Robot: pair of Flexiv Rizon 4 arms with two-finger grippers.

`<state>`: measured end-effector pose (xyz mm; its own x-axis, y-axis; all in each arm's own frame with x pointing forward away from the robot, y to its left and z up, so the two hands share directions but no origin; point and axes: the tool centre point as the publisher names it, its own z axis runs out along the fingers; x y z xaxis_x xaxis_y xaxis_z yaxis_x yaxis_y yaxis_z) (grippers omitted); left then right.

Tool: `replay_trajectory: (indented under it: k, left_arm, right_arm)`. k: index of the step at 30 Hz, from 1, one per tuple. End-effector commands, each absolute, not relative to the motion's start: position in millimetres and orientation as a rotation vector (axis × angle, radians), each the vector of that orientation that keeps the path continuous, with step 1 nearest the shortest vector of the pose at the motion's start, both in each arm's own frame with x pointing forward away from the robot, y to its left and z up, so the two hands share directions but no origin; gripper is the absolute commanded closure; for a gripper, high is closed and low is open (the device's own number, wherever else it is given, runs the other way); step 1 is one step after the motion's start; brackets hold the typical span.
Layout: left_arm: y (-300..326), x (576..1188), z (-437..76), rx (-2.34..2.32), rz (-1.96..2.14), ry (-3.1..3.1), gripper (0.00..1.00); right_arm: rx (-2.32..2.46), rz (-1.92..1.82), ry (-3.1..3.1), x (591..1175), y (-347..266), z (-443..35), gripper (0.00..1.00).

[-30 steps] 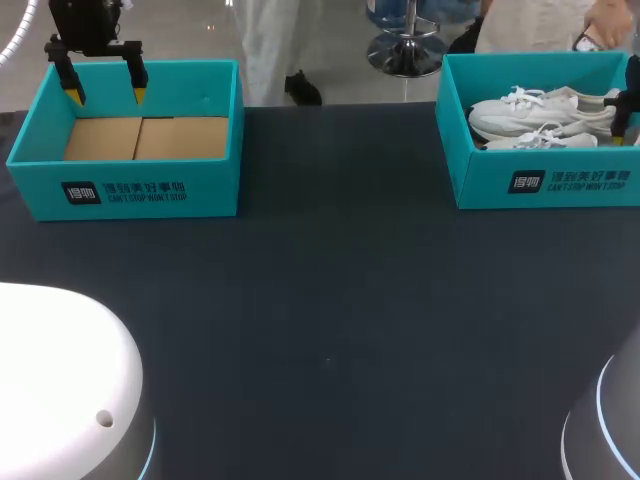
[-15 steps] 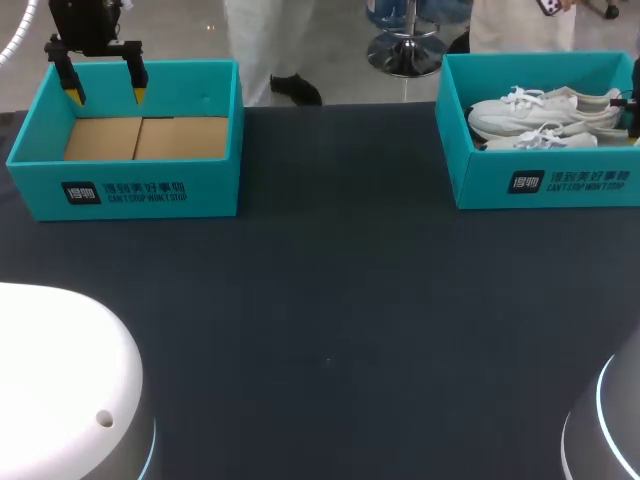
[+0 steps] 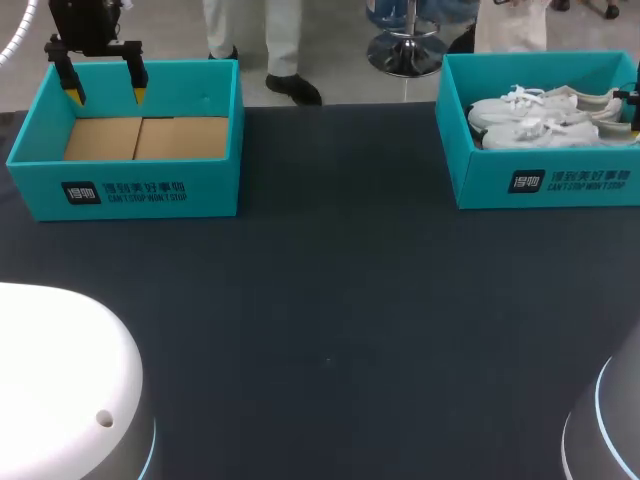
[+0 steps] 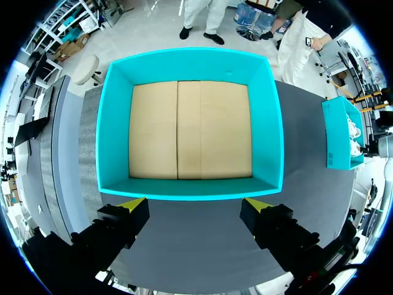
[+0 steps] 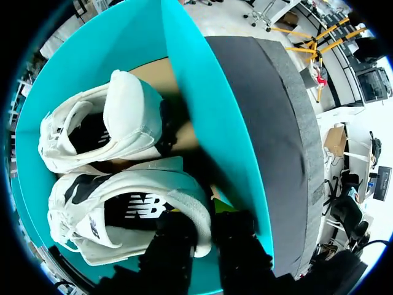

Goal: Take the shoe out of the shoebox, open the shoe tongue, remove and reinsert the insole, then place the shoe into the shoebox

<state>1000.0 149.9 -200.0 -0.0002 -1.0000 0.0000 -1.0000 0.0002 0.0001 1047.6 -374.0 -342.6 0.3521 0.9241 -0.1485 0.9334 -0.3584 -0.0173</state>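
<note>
Two white shoes lie in the teal shoebox [image 3: 540, 182] at the table's far right. My right gripper [image 5: 206, 215] is shut on the heel collar of the nearer shoe [image 5: 123, 209], with one finger inside the heel and one outside it. The other shoe [image 5: 104, 129] lies beside it, against the box's wall [image 5: 202, 110]. From the head view the held shoe [image 3: 550, 130] sits in front of the second shoe [image 3: 535, 103], and only a dark bit of the right gripper [image 3: 634, 105] shows at the edge. My left gripper [image 3: 105, 95] hangs open over the near part of the other box.
A second teal box [image 3: 130, 190] with only a bare cardboard floor [image 4: 190, 129] stands at the far left. The dark table top [image 3: 330, 300] stretches between the two boxes.
My right gripper has closed on the nearer shoe's heel, and that shoe has shifted slightly toward the second shoe. The left arm has not moved.
</note>
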Motion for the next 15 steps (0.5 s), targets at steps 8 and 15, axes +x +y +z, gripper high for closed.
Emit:
replay_trajectory:
  k: [8,15]
  left_arm:
    - [150,1000,-200,2.221,0.0,-2.222,0.0]
    - [150,1000,-200,2.221,0.0,-2.222,0.0]
  right_arm:
    - [2.495,-0.226,1.698,1040,-368,-283,1.0]
    - [2.485,-0.236,1.694,1039,-360,-247,1.0]
